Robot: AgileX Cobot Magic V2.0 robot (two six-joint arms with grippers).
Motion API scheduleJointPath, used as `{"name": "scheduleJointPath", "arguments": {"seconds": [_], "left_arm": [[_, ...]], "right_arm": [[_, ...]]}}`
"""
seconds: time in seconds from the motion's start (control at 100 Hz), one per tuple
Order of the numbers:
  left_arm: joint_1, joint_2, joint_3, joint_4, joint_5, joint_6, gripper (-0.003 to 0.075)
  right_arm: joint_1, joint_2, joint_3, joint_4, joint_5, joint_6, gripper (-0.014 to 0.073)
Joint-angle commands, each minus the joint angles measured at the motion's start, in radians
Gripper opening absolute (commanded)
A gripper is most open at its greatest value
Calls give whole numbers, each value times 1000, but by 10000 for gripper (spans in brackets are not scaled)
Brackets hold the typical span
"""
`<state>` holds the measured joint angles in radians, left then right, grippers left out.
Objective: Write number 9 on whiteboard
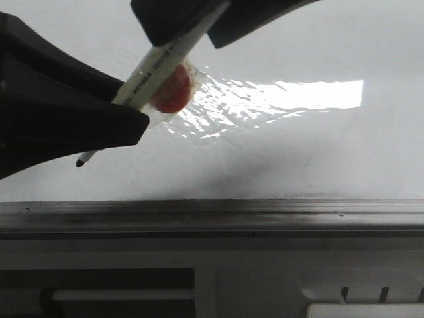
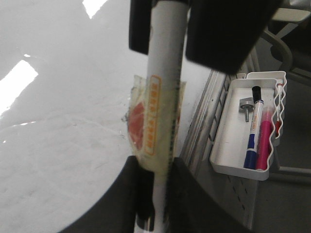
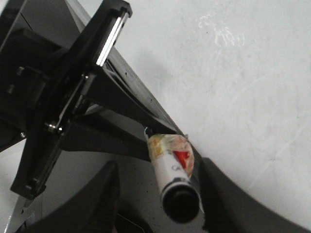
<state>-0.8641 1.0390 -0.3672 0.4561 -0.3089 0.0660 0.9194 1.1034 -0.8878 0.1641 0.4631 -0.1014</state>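
A white marker with a red and yellow label wrapped in clear tape slants over the whiteboard, its black tip low and pointing left. My left gripper is shut on its lower barrel; the left wrist view shows the marker pinched between the fingers of my left gripper. My right gripper is around the marker's back end. In the right wrist view my right gripper stands open, with a gap beside the marker. No drawn number 9 shows on the board.
A bright glare patch lies on the board at right. The grey metal edge rail runs along the board's near side. A white tray beside the board holds a blue marker, a pink marker and a bolt.
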Motion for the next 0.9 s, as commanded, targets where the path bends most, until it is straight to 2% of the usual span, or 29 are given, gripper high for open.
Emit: {"name": "scheduleJointPath", "arguments": {"seconds": [0.0, 0.1, 0.2, 0.25, 0.34, 0.38, 0.49, 0.67, 0.81, 0.89], "left_arm": [[-2, -17, -33, -12, -74, -6, -20], [-2, -17, -33, -12, -72, -6, -20], [-2, -17, -33, -12, -74, -6, -7], [-2, -17, -33, -12, -78, -6, 34], [-2, -17, -33, -12, -92, -6, 169], [-2, -18, -33, -12, -92, -6, 242], [-2, -29, -33, -24, -80, -6, 322], [-2, -160, -33, -38, 35, -6, 322], [-2, -323, -33, -239, 103, -6, 322], [-2, -401, -33, -278, 110, -6, 322]], "right_arm": [[-1, 8, -46, 12, -62, -12, 297], [-1, 15, -48, 12, -60, -12, 197], [-1, 15, -48, 12, -62, -12, 50], [-1, 15, -48, 12, -60, -12, -6], [-1, 15, -48, 1, -60, -12, -75], [-1, 15, -48, -4, -60, -12, -77], [-1, 15, -48, -4, -60, -12, -77], [-25, 6, -48, -15, -60, -10, -76], [-79, -34, -55, -15, -60, 33, -76], [-110, -66, -69, -15, -60, 35, -76]]}}
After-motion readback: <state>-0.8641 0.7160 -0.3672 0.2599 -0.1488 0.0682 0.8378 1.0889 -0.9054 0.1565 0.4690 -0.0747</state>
